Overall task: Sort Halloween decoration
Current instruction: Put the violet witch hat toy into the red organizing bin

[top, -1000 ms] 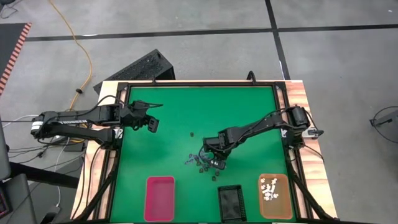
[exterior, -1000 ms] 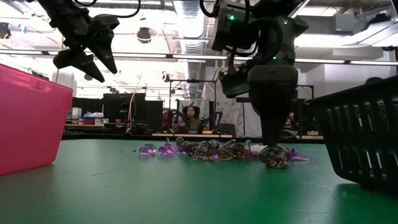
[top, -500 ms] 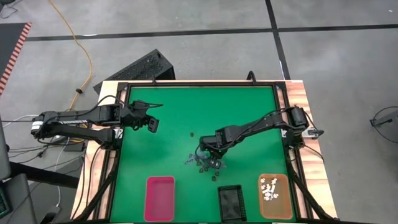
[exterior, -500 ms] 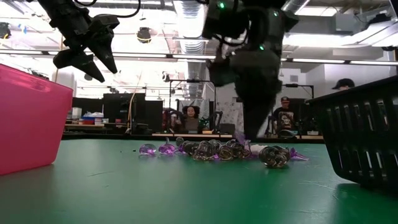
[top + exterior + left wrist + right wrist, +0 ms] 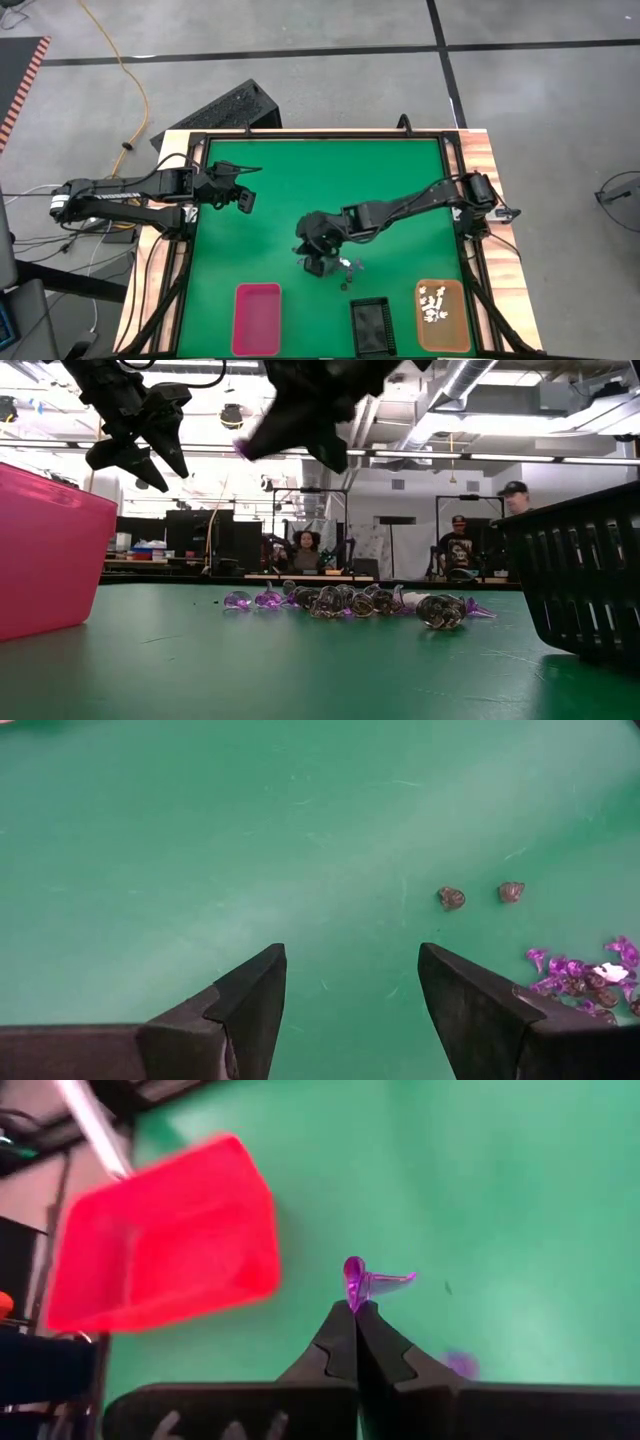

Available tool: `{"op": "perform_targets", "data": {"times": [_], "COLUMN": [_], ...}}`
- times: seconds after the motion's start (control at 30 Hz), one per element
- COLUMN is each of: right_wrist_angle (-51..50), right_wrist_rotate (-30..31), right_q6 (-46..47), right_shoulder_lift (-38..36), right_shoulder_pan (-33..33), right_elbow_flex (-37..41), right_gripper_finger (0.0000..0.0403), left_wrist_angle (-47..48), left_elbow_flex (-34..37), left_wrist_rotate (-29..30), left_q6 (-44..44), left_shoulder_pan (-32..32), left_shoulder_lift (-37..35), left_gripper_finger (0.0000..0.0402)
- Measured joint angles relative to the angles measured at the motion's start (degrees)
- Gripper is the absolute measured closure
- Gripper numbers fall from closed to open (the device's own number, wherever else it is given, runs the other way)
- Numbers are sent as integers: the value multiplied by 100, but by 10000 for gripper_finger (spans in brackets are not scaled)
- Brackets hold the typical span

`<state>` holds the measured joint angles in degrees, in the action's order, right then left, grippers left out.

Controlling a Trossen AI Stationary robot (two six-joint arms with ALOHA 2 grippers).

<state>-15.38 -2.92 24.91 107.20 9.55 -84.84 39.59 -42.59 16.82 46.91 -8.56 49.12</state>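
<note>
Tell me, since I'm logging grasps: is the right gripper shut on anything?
Shut on a tiny purple plastic trinket: the right gripper has its fingertips pressed together, pinching the trinket's end above the green table.

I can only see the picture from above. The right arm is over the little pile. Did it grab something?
Observer: Yes. The right wrist view shows the right tool shut on one purple trinket.
Operator: Is it up in the air or down on the mat?
Observer: In the air. In the low view it hangs high above the pile of trinkets lying on the green mat.
Operator: What does that arm's camera see ahead?
Observer: The pink tray, past the fingertips.
Operator: And the left arm?
Observer: The left tool is open and empty, over bare mat, with two dark trinkets farther off.
</note>
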Motion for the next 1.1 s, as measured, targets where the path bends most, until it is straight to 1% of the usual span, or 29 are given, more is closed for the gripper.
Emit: {"op": "perform_targets", "data": {"times": [0.2,0.37,0.43,0.5,0.6,0.7,0.87,0.93,1.03,1.1], "right_wrist_angle": [576,998,1164,1105,1118,1086,551,428,189,22], "right_wrist_rotate": [-2,-4,-2,-3,-31,-215,-394,-580,-726,-851], "right_q6": [-529,-596,-590,-572,-580,-706,-920,-994,-999,-1001], "right_shoulder_lift": [0,0,115,277,723,1207,1859,2165,2506,2582], "right_shoulder_pan": [226,362,386,448,569,670,750,776,816,825], "right_elbow_flex": [0,0,-38,-184,-605,-1198,-2221,-2591,-2989,-3115], "right_gripper_finger": [389,389,389,389,389,388,386,386,376,362], "left_wrist_angle": [0,0,2,5,52,109,329,369,366,366], "left_elbow_flex": [0,0,0,0,0,0,0,0,0,0], "left_wrist_rotate": [1,2,2,2,4,-2,-2,-2,-78,-103], "left_q6": [-14,-14,-15,-11,18,16,30,34,73,79], "left_shoulder_pan": [0,0,0,0,0,0,0,0,0,2], "left_shoulder_lift": [0,0,0,0,2,2,2,2,0,2], "left_gripper_finger": [183,183,183,183,183,183,183,183,183,183]}}
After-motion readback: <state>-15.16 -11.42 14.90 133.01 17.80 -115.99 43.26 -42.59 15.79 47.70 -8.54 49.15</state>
